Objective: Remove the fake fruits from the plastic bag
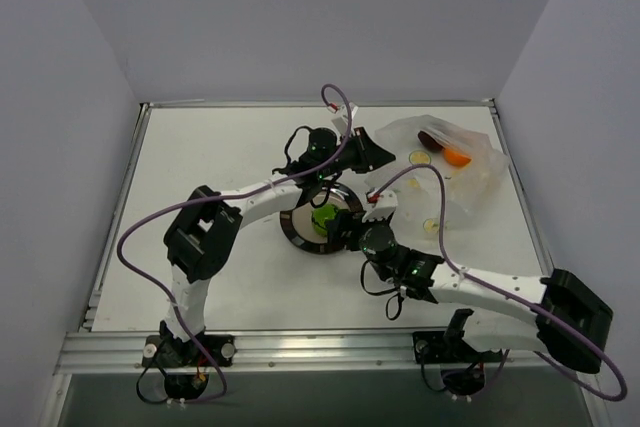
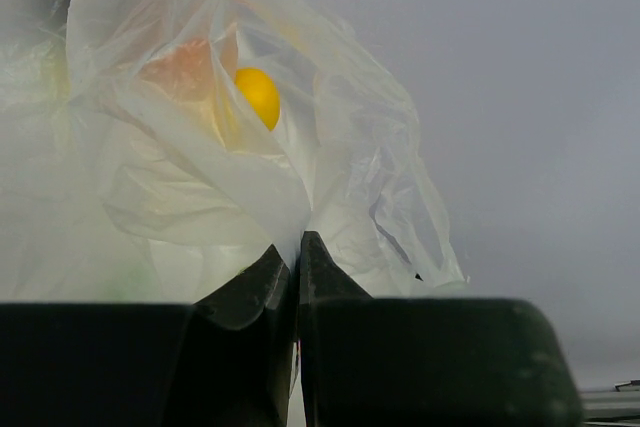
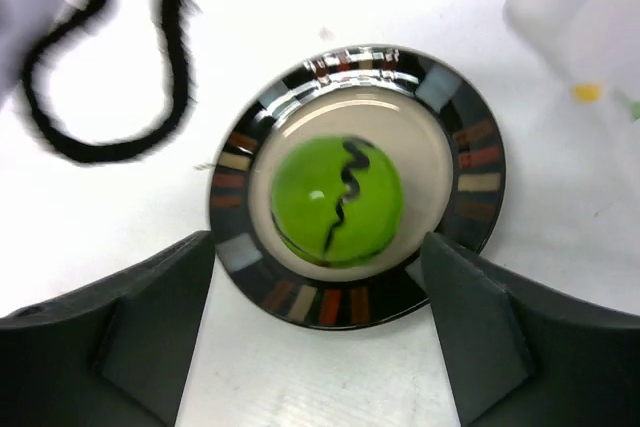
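A bright green fake fruit [image 3: 337,202] with a dark wavy line lies in the middle of the round plate [image 3: 470,162]. My right gripper [image 3: 318,242] hovers over it, open, one finger on each side of the plate's near rim and nothing held. In the top view that gripper [image 1: 348,229] is at the plate's right edge. The plastic bag [image 1: 455,172] lies at the back right with an orange fruit [image 1: 457,157] inside. My left gripper [image 2: 298,239] is shut on a fold of the bag [image 2: 250,177], and a yellow fruit [image 2: 258,95] shows through the film above.
A dark red piece [image 1: 432,139] sits in the bag beside the orange fruit. A black cable [image 3: 110,97] loops over the table left of the plate. A purple cable [image 1: 340,99] arcs above the left arm. Grey walls close in the table on three sides.
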Motion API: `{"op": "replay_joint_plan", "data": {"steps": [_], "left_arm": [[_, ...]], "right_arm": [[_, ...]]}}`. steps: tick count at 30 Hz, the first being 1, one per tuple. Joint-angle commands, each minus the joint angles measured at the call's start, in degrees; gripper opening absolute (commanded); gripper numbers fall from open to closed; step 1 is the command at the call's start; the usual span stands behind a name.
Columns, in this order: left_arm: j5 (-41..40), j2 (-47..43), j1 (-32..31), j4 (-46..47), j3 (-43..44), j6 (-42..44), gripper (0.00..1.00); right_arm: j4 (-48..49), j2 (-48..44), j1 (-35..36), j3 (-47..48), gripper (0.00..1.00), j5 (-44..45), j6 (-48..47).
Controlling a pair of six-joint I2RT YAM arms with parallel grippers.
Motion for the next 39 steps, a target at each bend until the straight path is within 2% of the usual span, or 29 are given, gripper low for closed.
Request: {"op": "replay_joint_plan", "data": {"steps": [1,2,3,5,8,14,17,19,23,24,25,28,31,36,39], "left_arm": [[-0.79,-4.18,0.03,2.46,-0.1,1.45,0.02],[-1.06,-4.26,-0.06,2.45,-0.19,1.54,0.02],[-1.32,-4.26,-0.23,2.54,-0.45,1.72,0.02],[-1.76,-4.26,-0.49,2.89,-0.98,1.81,0.02],[-2.37,-4.18,-1.64,3.16,-1.42,2.16,0.02],[-3.34,-5.58,-4.54,3.77,-2.03,3.04,0.02],[-3.7,-7.16,-5.42,5.61,-3.96,2.43,0.02],[-3.87,-8.04,-5.85,6.84,-5.37,1.99,0.02],[-3.34,-9.18,-8.4,8.08,-5.81,1.55,0.02],[-3.34,-9.27,-9.02,8.43,-5.81,1.37,0.02],[-3.17,-9.45,-9.63,9.13,-5.99,1.2,0.02],[-3.78,-10.06,-11.65,10.79,-7.13,0.41,0.02],[-4.4,-10.77,-13.76,12.2,-8.01,0.14,0.02],[-5.28,-10.59,-17.37,15.28,-9.68,-1.0,0.02],[-5.72,-10.07,-18.86,16.6,-10.47,-1.7,0.02]], "right_arm": [[-12.78,-12.03,0.84,-0.29,0.77,0.33,1.73],[-15.33,-14.93,0.84,-0.2,0.54,0.42,2.17],[-20.58,-20.87,0.93,0.41,0.44,0.42,2.52],[-25.09,-28.45,0.84,1.55,0.23,0.68,2.26],[-32.13,-34.36,0.75,4.54,0.12,3.82,1.91],[-39.09,-31.84,-0.91,5.86,0.07,15.0,4.79],[-39.09,-25.88,-3.98,5.69,0.05,18.61,6.39],[-39.0,-24.02,-9.07,5.6,0.04,19.14,6.56],[-36.2,-19.72,-21.81,5.69,0.03,13.36,3.67],[-34.88,-18.83,-24.97,6.03,0.04,10.38,2.19],[-33.39,-17.87,-31.18,6.12,0.04,4.61,1.65],[-29.43,-14.53,-40.95,5.86,0.05,-1.23,0.59],[-26.17,-11.63,-46.17,5.95,0.06,-5.63,0.06],[-22.48,-6.44,-58.99,8.06,0.09,-11.61,0.41],[-21.16,-3.01,-62.08,9.64,0.2,-12.32,0.76]]}}
